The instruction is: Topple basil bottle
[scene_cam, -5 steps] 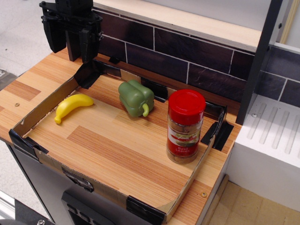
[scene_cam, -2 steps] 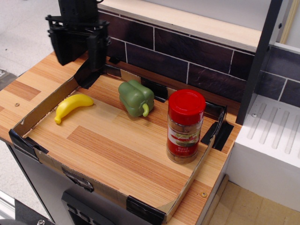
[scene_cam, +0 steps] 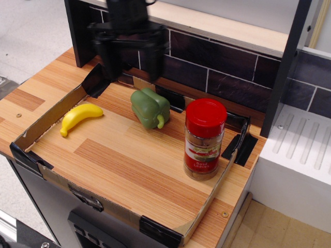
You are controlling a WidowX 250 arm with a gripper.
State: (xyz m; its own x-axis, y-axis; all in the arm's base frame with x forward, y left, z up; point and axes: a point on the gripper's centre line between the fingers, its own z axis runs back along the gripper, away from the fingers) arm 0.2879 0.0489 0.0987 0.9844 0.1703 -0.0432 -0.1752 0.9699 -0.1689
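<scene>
The basil bottle (scene_cam: 204, 139) stands upright at the right side of the tray, a clear jar with a red cap and a red-and-white label. My black gripper (scene_cam: 132, 66) hangs above the tray's back edge, up and left of the bottle and just behind the green pepper (scene_cam: 150, 108). Its two fingers (scene_cam: 110, 62) are spread apart with nothing between them. It is blurred by motion and touches nothing.
A yellow banana (scene_cam: 80, 117) lies at the tray's left. The low cardboard tray wall (scene_cam: 57, 109) rims the wooden surface. A dark tiled wall (scene_cam: 217, 67) runs behind. A black post (scene_cam: 284, 67) and a white ridged unit (scene_cam: 305, 150) stand at the right.
The gripper has moved right along the back of the tray, from the far left corner to above the green pepper. The bottle, pepper and banana have not moved.
</scene>
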